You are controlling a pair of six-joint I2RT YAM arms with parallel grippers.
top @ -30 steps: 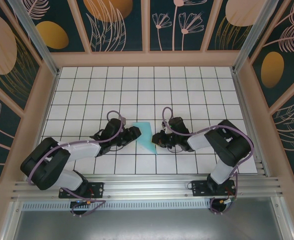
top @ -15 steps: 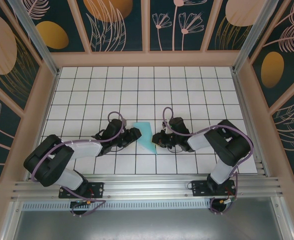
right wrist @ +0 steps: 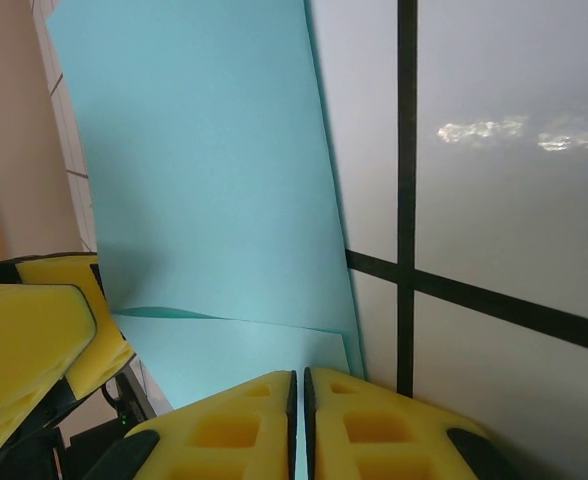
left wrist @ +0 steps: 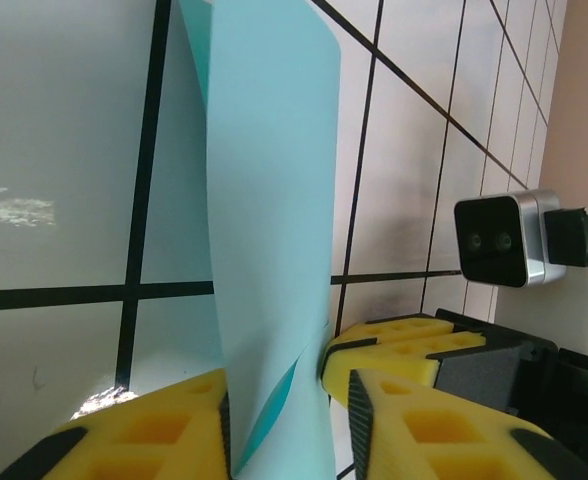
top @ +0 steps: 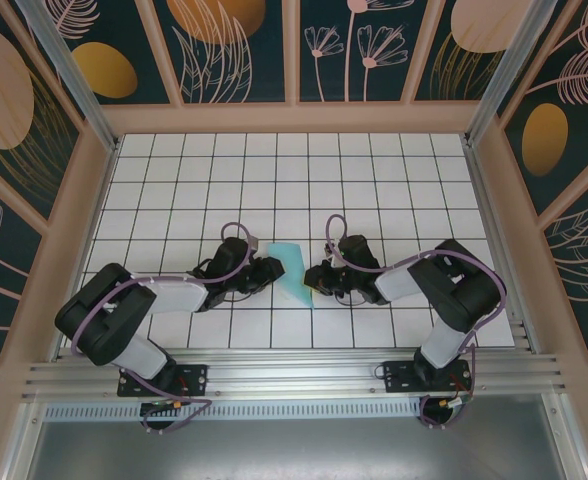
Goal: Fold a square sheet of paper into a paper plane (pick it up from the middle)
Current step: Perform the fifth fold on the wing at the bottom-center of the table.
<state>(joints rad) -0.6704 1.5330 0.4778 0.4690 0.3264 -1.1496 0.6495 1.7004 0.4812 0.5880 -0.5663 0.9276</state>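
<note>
White tiled table (top: 374, 170) fills the middle of the top view. Left arm (top: 144, 305) sits lower left and right arm (top: 454, 290) lower right, both reaching toward the centre. The light turquoise sheet of paper (top: 292, 270), folded to a tapering shape, lies just below frame centre between the two arms, narrow end pointing down. Left wrist view: one flap curls up off the tiles. Left gripper (top: 271, 268) is at the paper's left edge. Its yellow pads (left wrist: 154, 430) stand either side of the raised flap with a slim gap, so I can't tell if they're pinching it. Right gripper (top: 314, 280) is at the paper's right edge, pads pressed together on the sheet's near edge at bottom centre of the right wrist view.
</note>
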